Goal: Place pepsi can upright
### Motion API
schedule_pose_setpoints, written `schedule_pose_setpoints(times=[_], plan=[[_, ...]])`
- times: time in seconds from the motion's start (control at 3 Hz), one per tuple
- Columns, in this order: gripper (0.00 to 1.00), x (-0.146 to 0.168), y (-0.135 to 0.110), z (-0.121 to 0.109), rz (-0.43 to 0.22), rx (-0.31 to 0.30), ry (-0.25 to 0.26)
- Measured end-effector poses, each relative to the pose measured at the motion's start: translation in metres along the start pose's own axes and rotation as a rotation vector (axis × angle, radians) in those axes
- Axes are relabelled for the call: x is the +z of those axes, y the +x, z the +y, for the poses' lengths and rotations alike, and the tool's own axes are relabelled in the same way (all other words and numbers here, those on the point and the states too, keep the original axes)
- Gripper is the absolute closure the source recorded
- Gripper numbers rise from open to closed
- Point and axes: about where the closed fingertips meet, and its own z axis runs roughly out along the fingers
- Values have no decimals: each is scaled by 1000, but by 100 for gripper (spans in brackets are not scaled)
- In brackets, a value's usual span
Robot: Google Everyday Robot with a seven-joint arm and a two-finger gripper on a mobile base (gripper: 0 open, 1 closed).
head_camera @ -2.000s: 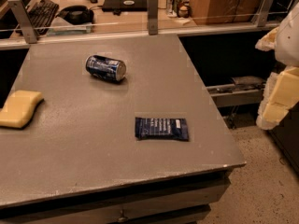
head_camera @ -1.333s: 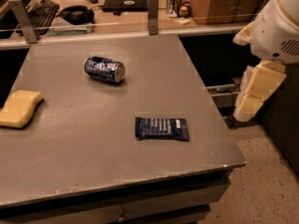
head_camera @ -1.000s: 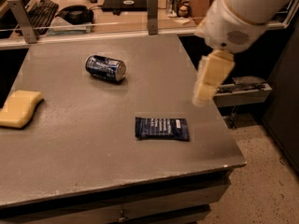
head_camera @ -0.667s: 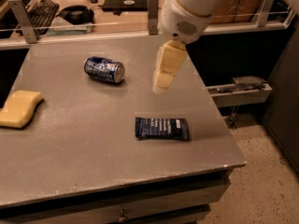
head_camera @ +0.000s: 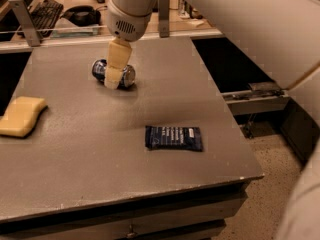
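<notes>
The pepsi can (head_camera: 100, 70) is dark blue with silver ends and lies on its side on the grey table (head_camera: 80, 149), toward the back. My gripper (head_camera: 114, 75) hangs from the white arm and is in line with the can's middle, its cream fingers (head_camera: 118, 59) hiding the can's middle. I cannot see whether the fingers touch the can.
A flat dark blue snack wrapper (head_camera: 174, 137) lies at the table's front right. A yellow sponge (head_camera: 20, 116) lies at the left edge. A rail with posts (head_camera: 163, 13) runs behind the table, with a keyboard (head_camera: 44, 10) beyond. The floor drops off to the right.
My arm has swung from the right side of the table leftward across it, and the gripper now sits over the can. The can, wrapper and sponge have not moved.
</notes>
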Motion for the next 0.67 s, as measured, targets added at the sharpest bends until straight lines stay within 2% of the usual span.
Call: schedule_pose_setpoints(times=[0.33, 0.67], plan=[[0, 43, -21, -20, 33, 85, -21], [0, 43, -21, -20, 33, 85, -21]])
